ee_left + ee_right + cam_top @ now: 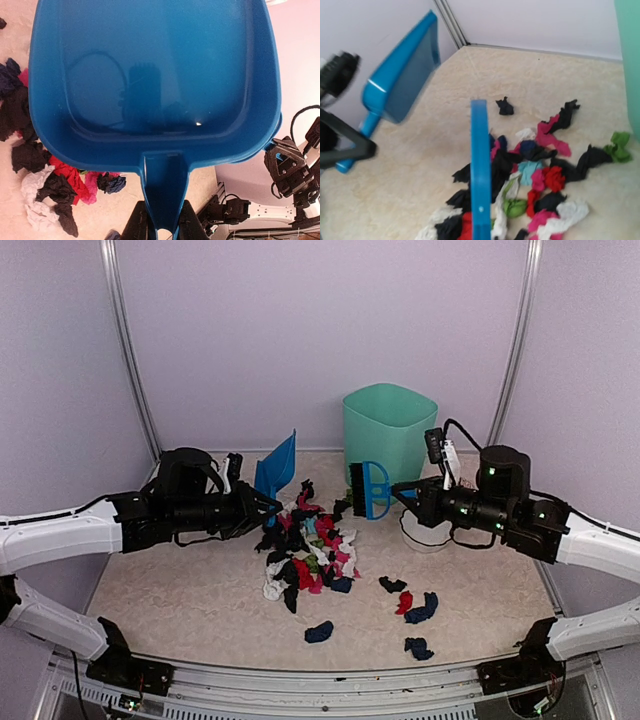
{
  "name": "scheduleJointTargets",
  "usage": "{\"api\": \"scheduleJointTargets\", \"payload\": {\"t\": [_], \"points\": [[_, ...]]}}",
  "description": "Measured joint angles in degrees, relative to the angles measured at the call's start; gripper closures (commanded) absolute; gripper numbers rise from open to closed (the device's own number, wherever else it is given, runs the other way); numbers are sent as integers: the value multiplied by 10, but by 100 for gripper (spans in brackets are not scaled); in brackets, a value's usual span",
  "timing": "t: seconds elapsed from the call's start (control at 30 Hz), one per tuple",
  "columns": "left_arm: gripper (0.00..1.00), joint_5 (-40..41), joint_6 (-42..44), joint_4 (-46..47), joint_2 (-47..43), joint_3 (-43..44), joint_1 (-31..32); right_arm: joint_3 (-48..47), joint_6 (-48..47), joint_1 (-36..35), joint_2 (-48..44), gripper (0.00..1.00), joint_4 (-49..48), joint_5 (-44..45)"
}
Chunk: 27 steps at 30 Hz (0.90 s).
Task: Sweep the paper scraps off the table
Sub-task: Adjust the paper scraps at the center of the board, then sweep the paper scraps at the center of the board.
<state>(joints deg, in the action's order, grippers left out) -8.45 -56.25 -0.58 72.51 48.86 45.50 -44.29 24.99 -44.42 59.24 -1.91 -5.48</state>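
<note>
The paper scraps [310,550] lie in a heap mid-table, with a few strays [415,608] to the right and front. They also show in the left wrist view [50,175] and the right wrist view [540,180]. My left gripper [258,508] is shut on the handle of the blue dustpan [275,470], which is raised and tilted behind the heap's left side; its empty pan [150,70] fills the left wrist view, the fingers [136,222] clamping the handle. My right gripper [400,498] is shut on the blue brush [368,488], held above the heap's right side; its handle [480,165] shows edge-on.
A green bin [388,435] stands at the back of the beige table [180,600], right of centre. A white container [425,535] sits under my right wrist. The walls close in at back and sides. The metal rim [320,670] runs along the front.
</note>
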Motion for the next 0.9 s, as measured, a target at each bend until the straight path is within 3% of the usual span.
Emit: {"api": "scheduleJointTargets", "payload": {"t": [0.13, 0.3, 0.57, 0.9], "points": [[100, 20, 39, -76, -40, 19, -27, -57, -39, 1, 68, 100, -3, -1], [100, 25, 97, -158, -105, 25, -115, -149, -106, 2, 173, 100, -20, -24], [100, 23, 216, -238, -183, 47, -220, -303, -277, -3, 334, 100, -25, -67], [100, -4, 317, -255, -227, 4, -246, -429, -517, -12, 484, 100, -73, -67]]}}
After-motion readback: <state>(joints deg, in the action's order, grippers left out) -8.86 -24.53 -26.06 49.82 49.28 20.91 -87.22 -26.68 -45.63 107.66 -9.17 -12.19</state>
